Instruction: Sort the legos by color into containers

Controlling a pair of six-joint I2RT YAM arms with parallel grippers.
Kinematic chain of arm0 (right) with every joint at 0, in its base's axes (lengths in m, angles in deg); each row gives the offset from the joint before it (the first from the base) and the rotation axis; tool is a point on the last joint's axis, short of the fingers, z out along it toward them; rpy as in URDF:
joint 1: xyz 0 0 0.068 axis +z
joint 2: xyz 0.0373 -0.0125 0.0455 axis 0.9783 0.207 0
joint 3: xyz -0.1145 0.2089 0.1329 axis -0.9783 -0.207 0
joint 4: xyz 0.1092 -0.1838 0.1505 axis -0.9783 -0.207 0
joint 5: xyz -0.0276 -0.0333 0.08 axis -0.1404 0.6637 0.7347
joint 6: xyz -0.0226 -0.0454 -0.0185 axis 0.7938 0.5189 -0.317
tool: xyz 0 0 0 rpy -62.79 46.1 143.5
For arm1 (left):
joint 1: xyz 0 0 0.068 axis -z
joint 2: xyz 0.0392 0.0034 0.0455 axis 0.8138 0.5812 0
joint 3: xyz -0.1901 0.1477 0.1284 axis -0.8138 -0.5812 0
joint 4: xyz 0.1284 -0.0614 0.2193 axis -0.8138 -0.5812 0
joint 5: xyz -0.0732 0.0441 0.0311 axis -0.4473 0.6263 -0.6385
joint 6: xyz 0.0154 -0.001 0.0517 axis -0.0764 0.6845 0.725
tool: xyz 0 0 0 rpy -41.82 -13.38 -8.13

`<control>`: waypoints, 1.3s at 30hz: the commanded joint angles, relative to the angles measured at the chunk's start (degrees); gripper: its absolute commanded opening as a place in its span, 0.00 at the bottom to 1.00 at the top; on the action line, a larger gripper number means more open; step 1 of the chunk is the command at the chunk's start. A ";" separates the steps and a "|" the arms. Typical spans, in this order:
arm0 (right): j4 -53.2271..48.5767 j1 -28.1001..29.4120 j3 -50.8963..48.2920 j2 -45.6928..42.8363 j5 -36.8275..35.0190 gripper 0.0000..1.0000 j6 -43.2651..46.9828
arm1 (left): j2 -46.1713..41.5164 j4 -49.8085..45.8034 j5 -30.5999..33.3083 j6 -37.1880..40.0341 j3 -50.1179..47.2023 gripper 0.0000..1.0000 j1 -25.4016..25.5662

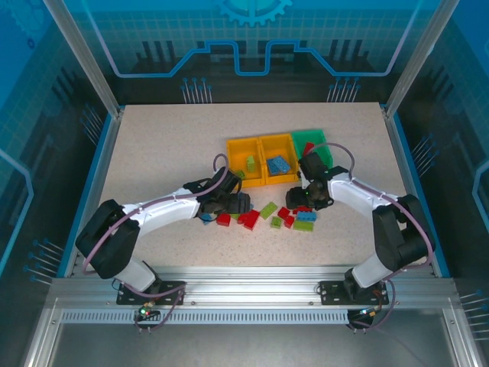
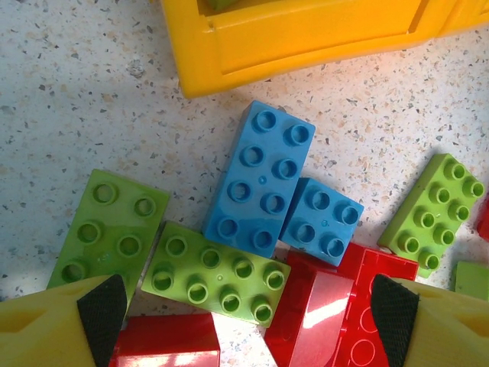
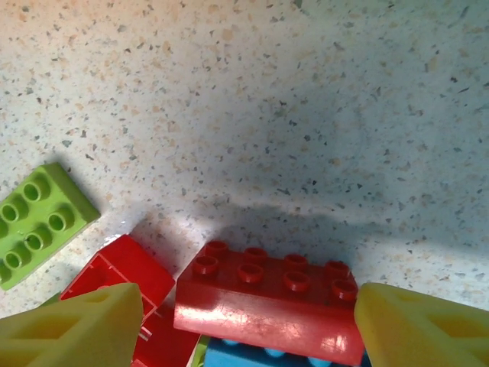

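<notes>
One camera overhead; both wrists close above legos [image 2: 260,180].

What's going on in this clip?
Two arms are sorting legos by color. The left gripper hangs open over a cluster of lime, blue and red bricks beside a yellow bin. The right gripper is open, its fingers on either side of a red brick. In the top view the bins hold two lime bricks, blue bricks and a red one; many lie loose on the table.
</notes>
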 commanded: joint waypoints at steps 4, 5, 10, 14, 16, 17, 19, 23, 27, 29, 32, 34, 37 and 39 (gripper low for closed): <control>-3.33 0.88 0.00 3.71 -0.38 0.74 -0.28 | 0.86 -0.08 1.19 -0.57 -0.59 0.88 0.11; -3.67 0.96 0.10 3.74 -0.54 0.74 -0.26 | 0.81 -0.16 1.22 -0.57 -0.52 0.88 0.13; -4.02 1.16 -0.77 2.86 -1.93 0.77 -0.37 | 1.00 -0.20 1.39 -0.66 -0.70 0.88 0.16; -3.42 1.22 -1.22 3.79 -3.14 0.77 -0.33 | 1.42 0.03 1.06 -0.88 -0.59 0.87 0.13; -2.90 1.16 -1.14 4.41 -3.12 0.75 -0.37 | 1.44 -0.11 0.92 -0.85 -0.44 0.88 0.14; -2.50 1.16 -1.06 4.73 -2.93 0.73 -0.32 | 1.49 -0.13 0.95 -0.84 -0.41 0.88 0.15; -2.13 1.16 -0.64 5.35 -3.08 0.69 -0.37 | 1.26 -0.23 1.11 -0.75 -0.41 0.88 0.12; -1.95 1.12 0.49 5.90 -3.72 0.59 0.02 | 0.91 -0.34 1.33 -0.76 -0.74 0.88 0.12; -1.89 1.16 1.78 6.36 -3.69 0.45 0.80 | 1.26 -0.18 1.27 -0.94 -0.88 0.88 0.14; -2.13 1.18 2.27 6.31 -4.12 0.40 1.10 | 1.47 -0.18 1.22 -1.01 -0.94 0.88 0.13; -1.99 1.16 2.30 5.39 -4.94 0.34 1.29 | 1.58 -0.11 1.22 -1.01 -0.94 0.88 0.11; -1.92 1.14 2.24 4.46 -5.30 0.32 1.38 | 1.60 0.01 1.22 -1.02 -0.94 0.88 0.18; -1.53 1.06 2.05 2.55 -5.23 0.29 1.34 | 1.78 0.06 1.14 -1.01 -0.94 0.88 0.18; -1.61 1.07 2.01 1.02 -5.41 0.28 1.26 | 1.94 0.08 1.09 -1.06 -0.94 0.88 0.19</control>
